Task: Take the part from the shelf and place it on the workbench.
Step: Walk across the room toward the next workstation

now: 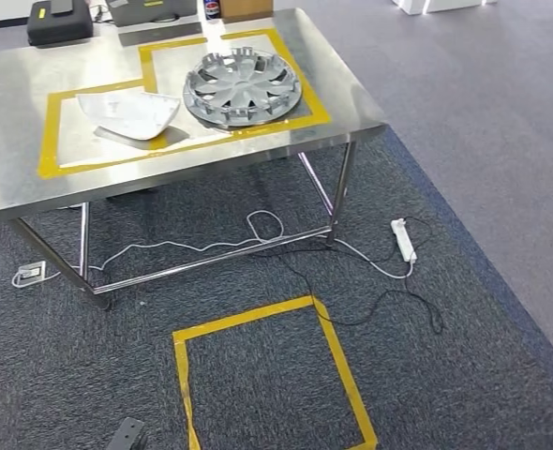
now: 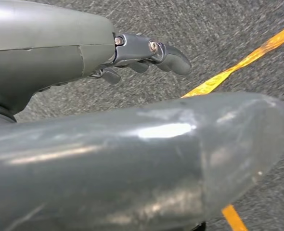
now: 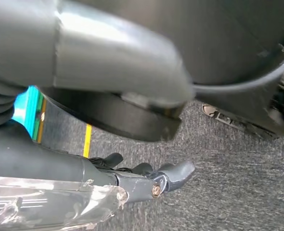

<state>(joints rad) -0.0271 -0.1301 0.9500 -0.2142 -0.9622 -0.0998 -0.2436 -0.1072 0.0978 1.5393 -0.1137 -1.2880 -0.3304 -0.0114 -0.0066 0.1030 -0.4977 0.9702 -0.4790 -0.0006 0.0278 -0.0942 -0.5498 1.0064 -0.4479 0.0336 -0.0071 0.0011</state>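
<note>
Silver hubcap (image 1: 243, 86) lies on workbench (image 1: 344, 103), apart from both seemingly empty, loosely spread robot hands (image 2: 148, 53) (image 3: 151, 178).

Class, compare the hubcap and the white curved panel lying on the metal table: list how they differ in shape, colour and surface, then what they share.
1. The hubcap is round; the white panel is an irregular curved shell with a pointed end.
2. The hubcap is silver-grey; the panel is white.
3. The hubcap has spokes and openings; the panel is smooth and unbroken.

Shared: both lie on the metal table, inside the area marked with yellow tape, side by side.
</note>
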